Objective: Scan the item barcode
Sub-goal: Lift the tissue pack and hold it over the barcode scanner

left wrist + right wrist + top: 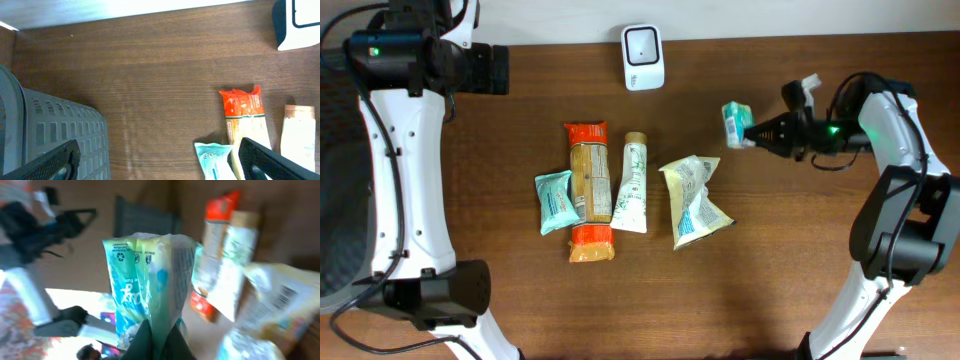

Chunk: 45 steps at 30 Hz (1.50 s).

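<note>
My right gripper (752,133) is shut on a small teal and white packet (734,123), held above the table at the right, nearer the front than the white barcode scanner (643,57) at the back centre. In the right wrist view the packet (150,285) stands upright, pinched at its lower edge between the two dark fingers (145,342). My left gripper (155,162) is open above the table's left side, with nothing between its fingers. Its arm stands at the far left in the overhead view.
A row of items lies mid-table: a teal wipes pack (556,201), an orange-ended biscuit pack (590,190), a white tube (632,183) and a crumpled yellowish bag (696,199). A grey slotted basket (60,135) sits at the left.
</note>
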### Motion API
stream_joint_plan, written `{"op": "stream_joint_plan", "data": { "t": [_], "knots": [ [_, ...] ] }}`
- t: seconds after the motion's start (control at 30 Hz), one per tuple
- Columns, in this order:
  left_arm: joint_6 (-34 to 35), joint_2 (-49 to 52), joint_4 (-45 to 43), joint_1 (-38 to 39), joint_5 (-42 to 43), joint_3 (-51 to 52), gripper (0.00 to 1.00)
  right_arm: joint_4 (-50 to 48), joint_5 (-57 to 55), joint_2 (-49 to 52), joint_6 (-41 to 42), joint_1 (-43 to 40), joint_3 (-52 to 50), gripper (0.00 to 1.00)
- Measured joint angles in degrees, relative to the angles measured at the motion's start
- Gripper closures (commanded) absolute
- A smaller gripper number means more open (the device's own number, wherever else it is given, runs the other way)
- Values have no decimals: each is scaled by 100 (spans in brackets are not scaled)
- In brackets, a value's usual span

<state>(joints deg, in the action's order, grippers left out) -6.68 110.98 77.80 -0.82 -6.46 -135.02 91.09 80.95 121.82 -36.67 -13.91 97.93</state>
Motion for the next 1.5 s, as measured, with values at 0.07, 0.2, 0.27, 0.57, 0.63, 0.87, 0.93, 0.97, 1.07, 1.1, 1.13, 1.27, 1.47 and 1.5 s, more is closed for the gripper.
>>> {"op": "stream_joint_plan", "data": {
  "t": [0.07, 0.2, 0.27, 0.57, 0.63, 0.87, 0.93, 0.97, 1.07, 1.1, 1.13, 1.27, 1.47, 1.5],
  "knots": [
    [0, 0, 2, 0, 0, 0, 1, 260, 348, -22, -160, 0, 7, 96],
    [0, 0, 2, 0, 0, 0, 1, 601, 573, -640, -164, 13, 7, 96],
    [0, 0, 4, 0, 0, 0, 1, 601, 599, -1078, 52, 13, 13, 96],
    [0, 0, 2, 0, 0, 0, 1, 459, 643, -2780, 485, 35, 173, 96],
    [0, 0, 9, 0, 0, 0, 1, -367, 647, -2778, 608, 278, 166, 96],
    [0, -13, 7, 0, 0, 0, 1, -4419, -3233, -2719, 4264, 2481, 195, 96],
    [0, -13, 0, 0, 0, 0, 1, -4568, -4767, -2691, 4527, 2986, 199, 96],
    [0, -13, 2, 0, 0, 0, 1, -4483, -5628, -2608, 4621, 3316, 280, 96],
    [0, -13, 2, 0, 0, 0, 1, -3595, -7058, -1829, 4592, 3748, 1762, 96],
    [0, -15, -7, 0, 0, 0, 1, -3281, -7361, -1491, 4544, 3762, 2459, 96],
    [0, -15, 2, 0, 2, 2, 1, -3082, -7812, -918, 4415, 3764, 3519, 96],
    [0, -20, 4, 0, 0, 0, 1, -3115, -8852, 310, 3926, 3764, 4647, 96],
    [0, -20, 4, 0, 0, 0, 1, -5477, -9792, 2214, 2430, 3770, 4717, 96],
    [0, -20, 4, 0, 0, 0, 1, -5974, -9965, 2450, 2068, 3786, 4704, 96]
  ]
}}
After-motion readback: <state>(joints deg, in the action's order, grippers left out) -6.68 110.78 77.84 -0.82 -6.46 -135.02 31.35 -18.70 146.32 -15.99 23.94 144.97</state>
